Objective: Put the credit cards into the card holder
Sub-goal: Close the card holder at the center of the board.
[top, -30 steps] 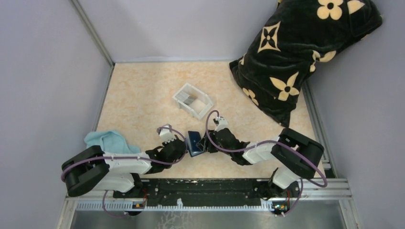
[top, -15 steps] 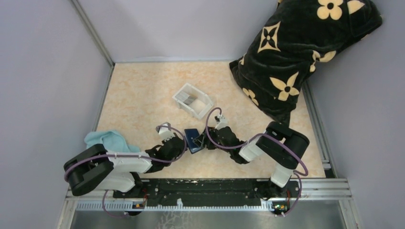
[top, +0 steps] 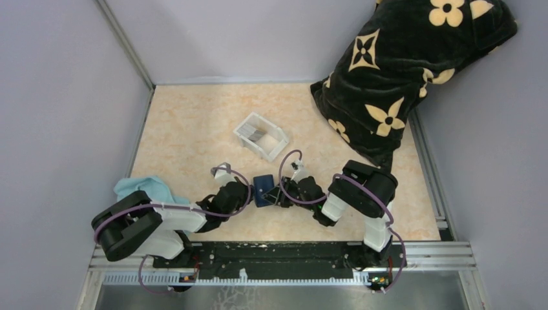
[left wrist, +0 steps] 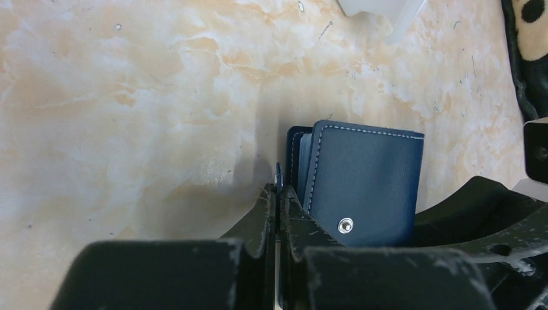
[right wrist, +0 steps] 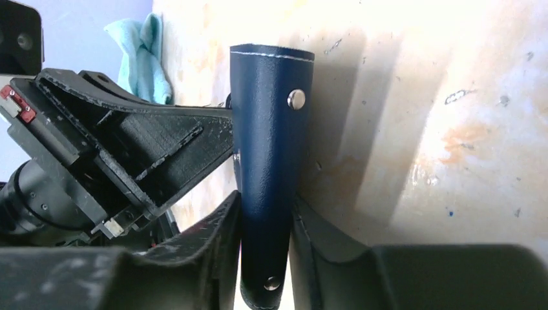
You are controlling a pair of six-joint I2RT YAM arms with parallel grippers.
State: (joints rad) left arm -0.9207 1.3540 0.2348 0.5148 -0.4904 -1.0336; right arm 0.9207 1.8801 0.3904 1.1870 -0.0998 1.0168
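The navy card holder (top: 262, 190) lies snap side up on the table between my two grippers. My right gripper (right wrist: 266, 226) is closing on its snap-stud cover (right wrist: 268, 148). In the left wrist view my left gripper (left wrist: 279, 191) is shut on a thin blue flap at the open side of the card holder (left wrist: 365, 177); its lighter inner pockets show beside the fingers. In the top view the left gripper (top: 247, 194) and the right gripper (top: 278, 194) face each other across it. Dark credit cards (top: 256, 135) lie in the white tray (top: 274, 146) behind.
A black pillow with tan flowers (top: 413, 64) leans in the back right corner. A teal cloth (top: 145, 189) lies at the left near my left arm. Grey walls enclose the tan table on three sides.
The right arm's elbow has folded in to the left, toward the middle. The card holder has shifted slightly away from the bases. The left gripper keeps its hold, and the right gripper has closed further.
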